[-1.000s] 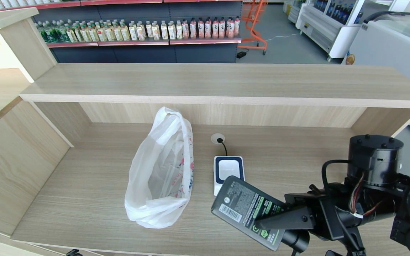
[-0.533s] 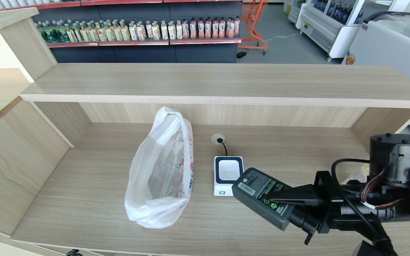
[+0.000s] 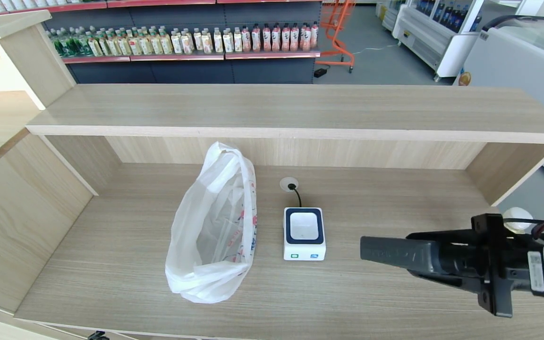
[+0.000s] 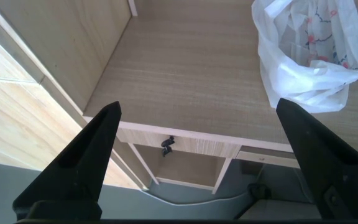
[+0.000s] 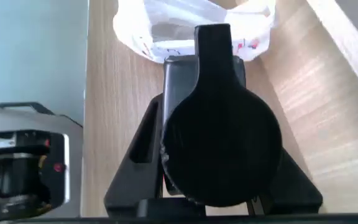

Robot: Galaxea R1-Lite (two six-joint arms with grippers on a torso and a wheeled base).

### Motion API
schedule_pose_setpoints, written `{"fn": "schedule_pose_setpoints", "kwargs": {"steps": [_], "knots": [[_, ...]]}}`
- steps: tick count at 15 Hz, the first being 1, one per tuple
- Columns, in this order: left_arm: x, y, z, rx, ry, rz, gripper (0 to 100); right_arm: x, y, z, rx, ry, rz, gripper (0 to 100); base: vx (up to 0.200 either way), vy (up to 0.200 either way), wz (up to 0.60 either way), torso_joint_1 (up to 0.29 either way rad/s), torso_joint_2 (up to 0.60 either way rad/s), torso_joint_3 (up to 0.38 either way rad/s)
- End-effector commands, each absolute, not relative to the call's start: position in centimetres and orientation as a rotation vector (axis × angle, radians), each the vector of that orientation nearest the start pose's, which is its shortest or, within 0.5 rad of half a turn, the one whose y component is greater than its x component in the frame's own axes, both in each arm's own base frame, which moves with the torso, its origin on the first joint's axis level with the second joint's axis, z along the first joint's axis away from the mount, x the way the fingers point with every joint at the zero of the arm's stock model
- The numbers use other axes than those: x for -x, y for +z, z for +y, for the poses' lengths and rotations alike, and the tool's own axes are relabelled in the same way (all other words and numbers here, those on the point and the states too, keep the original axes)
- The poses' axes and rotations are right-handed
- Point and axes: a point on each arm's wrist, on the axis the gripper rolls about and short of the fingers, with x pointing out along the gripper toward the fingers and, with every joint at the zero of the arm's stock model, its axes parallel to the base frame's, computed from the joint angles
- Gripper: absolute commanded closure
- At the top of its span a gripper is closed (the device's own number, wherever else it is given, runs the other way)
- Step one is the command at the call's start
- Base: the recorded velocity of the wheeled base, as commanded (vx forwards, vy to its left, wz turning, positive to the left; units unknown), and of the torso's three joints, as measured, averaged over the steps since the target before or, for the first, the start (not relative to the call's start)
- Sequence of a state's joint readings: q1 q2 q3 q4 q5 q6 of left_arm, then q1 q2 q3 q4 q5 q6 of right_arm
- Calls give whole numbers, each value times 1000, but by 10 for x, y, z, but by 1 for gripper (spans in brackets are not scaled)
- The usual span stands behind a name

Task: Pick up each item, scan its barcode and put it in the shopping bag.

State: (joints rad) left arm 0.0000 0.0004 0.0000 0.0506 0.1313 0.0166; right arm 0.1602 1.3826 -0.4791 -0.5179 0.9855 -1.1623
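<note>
My right gripper (image 3: 423,257) is shut on a flat dark pack (image 3: 380,249), held edge-on above the counter to the right of the scanner (image 3: 304,233). In the right wrist view the pack's round black cap (image 5: 213,56) lies over its body (image 5: 174,81), and the bag (image 5: 191,25) is beyond it. The white plastic shopping bag (image 3: 215,226) stands open just left of the scanner. My left gripper (image 4: 197,112) hangs open and empty over the counter's front edge, with the bag (image 4: 309,56) off to one side.
The wooden counter (image 3: 111,264) is walled on the left, back and right, with a raised shelf (image 3: 291,108) above it. The scanner's cable runs to a round hole (image 3: 289,183). A small white object (image 3: 515,218) lies near the right wall.
My right arm has swung back to the right, away from over the scanner. The pack has turned from label-up to edge-on.
</note>
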Motion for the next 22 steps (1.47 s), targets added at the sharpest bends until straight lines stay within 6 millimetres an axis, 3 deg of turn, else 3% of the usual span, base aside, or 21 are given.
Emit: {"fn": "schedule_pose_setpoints", "kwargs": {"steps": [1, 2, 3, 7, 10, 13, 22], "knots": [[23, 70, 3, -20, 131, 52, 0, -192, 197, 36, 470, 946, -27, 100, 0, 0, 0, 0, 0, 0], [23, 70, 3, -20, 130, 52, 0, -195, 201, 38, 316, 877, 66, 100, 0, 0, 0, 0, 0, 0], [23, 70, 3, -20, 131, 52, 0, -202, 201, 54, 40, 806, 217, 100, 0, 0, 0, 0, 0, 0], [23, 70, 3, -20, 130, 52, 0, -242, 165, 70, -314, 618, 478, 100, 0, 0, 0, 0, 0, 0], [23, 70, 3, -20, 131, 52, 0, -259, 148, 77, -379, 577, 543, 100, 0, 0, 0, 0, 0, 0], [23, 70, 3, -20, 131, 52, 0, -276, 150, 96, -478, 606, 542, 100, 0, 0, 0, 0, 0, 0], [23, 70, 3, -20, 131, 52, 0, -314, 114, 146, -411, 607, 598, 100, 0, 0, 0, 0, 0, 0]]}}
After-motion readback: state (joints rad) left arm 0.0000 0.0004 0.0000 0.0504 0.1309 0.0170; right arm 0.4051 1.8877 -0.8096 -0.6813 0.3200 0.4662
